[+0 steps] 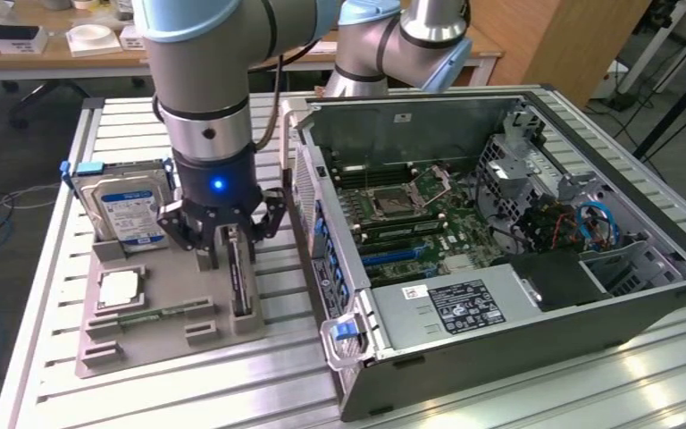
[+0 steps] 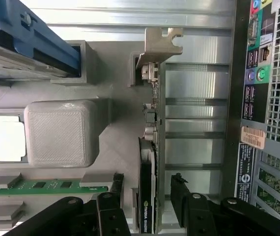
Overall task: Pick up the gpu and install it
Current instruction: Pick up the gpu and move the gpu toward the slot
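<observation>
Scene, placed against the grey holder tray (image 1: 153, 344).

- Slatted metal table (image 1: 200, 393) lies under the tray.
- Open computer case (image 1: 581, 331) lies on its side just beside the tray, on the exterior view's right; motherboard exposed, rear port panel facing the tray.
- Robot arm (image 1: 200, 89) comes straight down over the tray's side nearest the case, blue light lit on the wrist.
- Hard drive (image 1: 129, 210), blue-white label, stands upright in the tray's far slot.
- The gpu (image 1: 242, 286) stands on its long edge in the tray's slot on the side nearest the case. Its silver bracket (image 2: 162, 44) is at the far end of that slot. It is seated in the tray, not lifted.
- Gripper (image 1: 230, 241) is low over the tray, straddling the gpu. The fingers (image 2: 179, 189) are spread, one on each side of the card, with a gap visible on both sides; nothing is pinched.
- Processor chip (image 1: 119, 288) lies flat in the tray's recess below the hard drive.
- Green memory stick (image 1: 158, 315) lies in the tray's near row.
</observation>
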Robot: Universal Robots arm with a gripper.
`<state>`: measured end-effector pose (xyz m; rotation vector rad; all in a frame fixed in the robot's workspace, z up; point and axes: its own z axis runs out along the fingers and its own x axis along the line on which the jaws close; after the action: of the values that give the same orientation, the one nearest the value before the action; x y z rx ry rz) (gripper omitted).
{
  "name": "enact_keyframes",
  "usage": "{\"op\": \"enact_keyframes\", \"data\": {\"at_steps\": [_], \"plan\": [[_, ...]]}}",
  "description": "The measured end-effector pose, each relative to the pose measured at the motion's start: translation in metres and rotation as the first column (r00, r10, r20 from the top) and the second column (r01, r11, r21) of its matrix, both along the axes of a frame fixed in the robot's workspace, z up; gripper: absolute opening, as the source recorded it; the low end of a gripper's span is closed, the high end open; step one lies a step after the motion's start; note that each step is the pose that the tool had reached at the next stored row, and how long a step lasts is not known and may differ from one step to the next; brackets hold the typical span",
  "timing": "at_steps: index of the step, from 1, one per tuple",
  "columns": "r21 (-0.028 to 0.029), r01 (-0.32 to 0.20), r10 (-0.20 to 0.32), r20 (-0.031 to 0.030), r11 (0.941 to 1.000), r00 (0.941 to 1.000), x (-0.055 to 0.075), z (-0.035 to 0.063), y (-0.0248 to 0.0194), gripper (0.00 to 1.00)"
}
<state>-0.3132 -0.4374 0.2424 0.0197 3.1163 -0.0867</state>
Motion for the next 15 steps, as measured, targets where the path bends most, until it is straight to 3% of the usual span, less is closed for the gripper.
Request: {"op": "enact_keyframes", "data": {"at_steps": [3,5,10,11,12,13,15], "plan": [[0.0073,0.000,0.000,-0.0001,1.0000,1.0000,0.0001,-0.0051,-0.0001,0.51],[0.0182,0.000,0.000,-0.0002,0.9998,1.0000,0.0000,-0.0068,-0.0001,0.51],[0.0182,0.000,0.000,-0.0001,0.9998,1.0000,0.0000,-0.0069,-0.0001,0.51],[0.0256,0.000,0.000,-0.0001,0.9997,1.0000,0.0000,-0.0073,-0.0001,0.51],[0.0369,0.000,0.000,0.0000,0.9993,1.0000,0.0000,-0.0076,-0.0001,0.51],[0.0411,0.000,0.000,-0.0001,0.9992,1.0000,0.0000,-0.0076,0.0000,0.51],[0.0416,0.000,0.000,0.0000,0.9991,1.0000,0.0000,-0.0077,0.0000,0.51]]}}
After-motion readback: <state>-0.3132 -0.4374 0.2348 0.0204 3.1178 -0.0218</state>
